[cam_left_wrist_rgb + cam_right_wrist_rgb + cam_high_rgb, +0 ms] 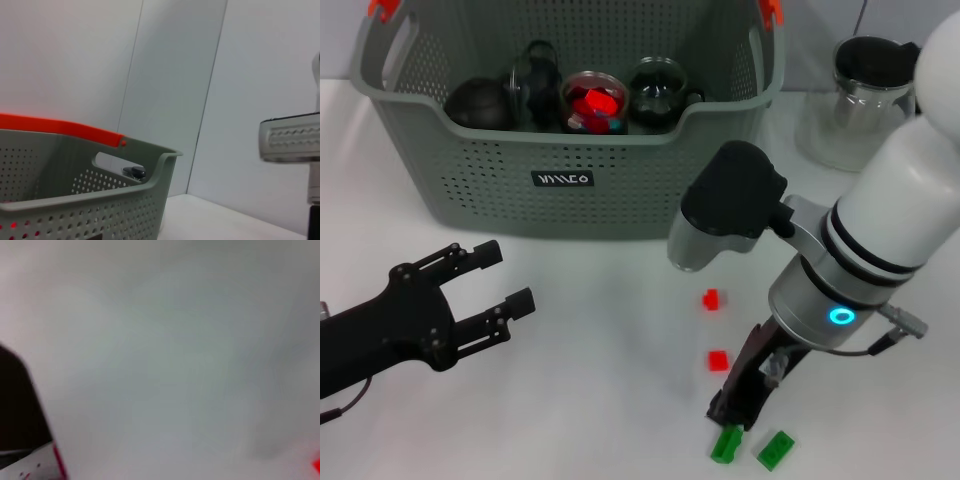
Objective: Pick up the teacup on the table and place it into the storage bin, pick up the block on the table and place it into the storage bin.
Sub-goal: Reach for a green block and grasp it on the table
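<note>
**Reaching Low Over a Scatter of Blocks**

Hovering at the near edge of the white table (600, 330), the right gripper (735, 405) points down beside a green block (726, 444), its dark fingers close to or touching the block; whether they are parted or closed cannot be told from the head view, and the right wrist view shows mostly blurred white surface. A second green block (776, 450) lies just beside the first, on the robot's right. Two red blocks sit farther up the table: one (718, 361) near the gripper, the other (710, 298) beyond it, toward the storage bin (580, 150).

The grey perforated bin, with orange handle clips (772, 10) and a small black label (563, 179), stands at the far side of the table. Inside it rest a dark teapot (480, 102), a glass cup holding red pieces (592, 103), and other dark glassware (658, 90). A glass pitcher with a black lid (855, 95) stands on the table to the bin's right.

The left gripper (500, 285) hangs above the table in front of the bin, well apart from the blocks, its jaws spread wide and holding nothing. The left wrist view shows the bin's rim and orange clip.
</note>
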Controlling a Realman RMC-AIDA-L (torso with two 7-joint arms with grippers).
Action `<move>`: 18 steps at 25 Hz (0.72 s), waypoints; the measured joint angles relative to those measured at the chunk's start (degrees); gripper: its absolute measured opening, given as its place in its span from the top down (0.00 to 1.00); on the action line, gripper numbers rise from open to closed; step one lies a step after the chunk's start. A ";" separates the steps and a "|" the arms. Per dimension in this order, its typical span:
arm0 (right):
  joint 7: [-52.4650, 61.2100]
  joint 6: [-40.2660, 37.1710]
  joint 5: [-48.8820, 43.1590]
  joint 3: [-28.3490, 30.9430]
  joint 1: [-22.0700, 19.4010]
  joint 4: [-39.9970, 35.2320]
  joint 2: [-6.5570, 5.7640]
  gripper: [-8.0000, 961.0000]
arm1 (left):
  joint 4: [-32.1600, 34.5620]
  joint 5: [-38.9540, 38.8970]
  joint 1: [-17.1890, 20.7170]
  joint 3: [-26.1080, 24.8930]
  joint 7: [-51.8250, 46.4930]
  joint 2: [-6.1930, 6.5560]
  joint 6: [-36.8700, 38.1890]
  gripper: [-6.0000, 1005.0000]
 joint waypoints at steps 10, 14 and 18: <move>-3.83 -6.05 4.38 -0.78 -1.16 -1.31 0.20 0.71 | 0.00 0.01 -0.09 0.00 0.00 0.00 -0.01 0.25; -3.98 -5.24 4.38 -1.33 -0.70 1.09 0.23 0.61 | 0.00 0.00 0.03 0.00 0.00 0.00 -0.03 0.25; -5.66 -4.21 5.65 -1.42 -0.52 3.44 0.39 0.51 | 0.00 0.02 0.02 0.00 0.00 -0.10 -0.08 0.25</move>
